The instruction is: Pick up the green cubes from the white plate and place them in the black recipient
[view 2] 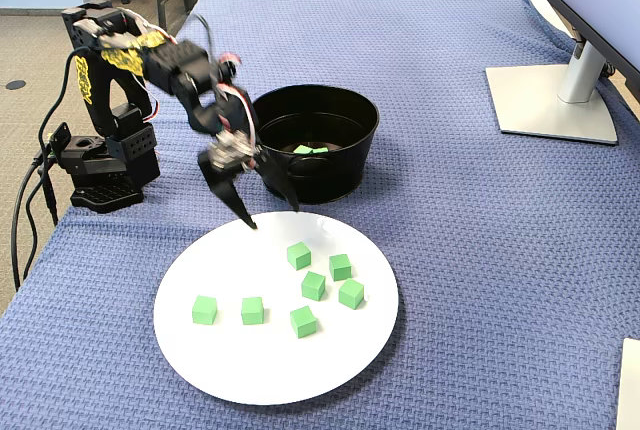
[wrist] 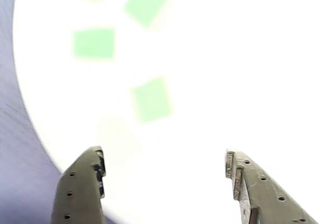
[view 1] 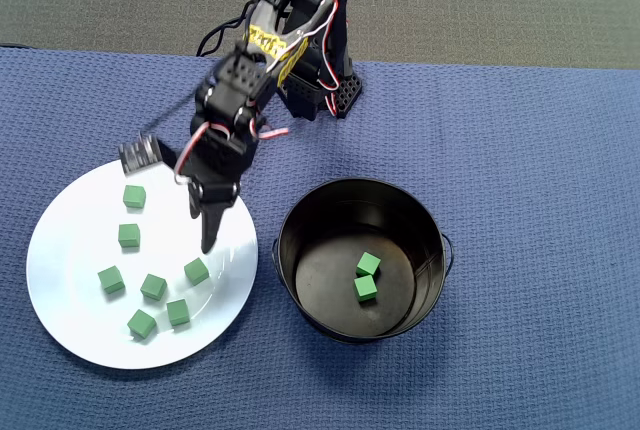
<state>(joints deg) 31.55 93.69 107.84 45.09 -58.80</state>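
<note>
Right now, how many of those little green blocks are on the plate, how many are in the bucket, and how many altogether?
Small matte green cubes on the flat round white plate: 7
Small matte green cubes in the glossy black metal bucket: 2
Total: 9

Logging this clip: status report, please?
Gripper open, empty, over the white plate's rim. Seven green cubes on plate, two in the black bucket. Nothing in the way.
</note>
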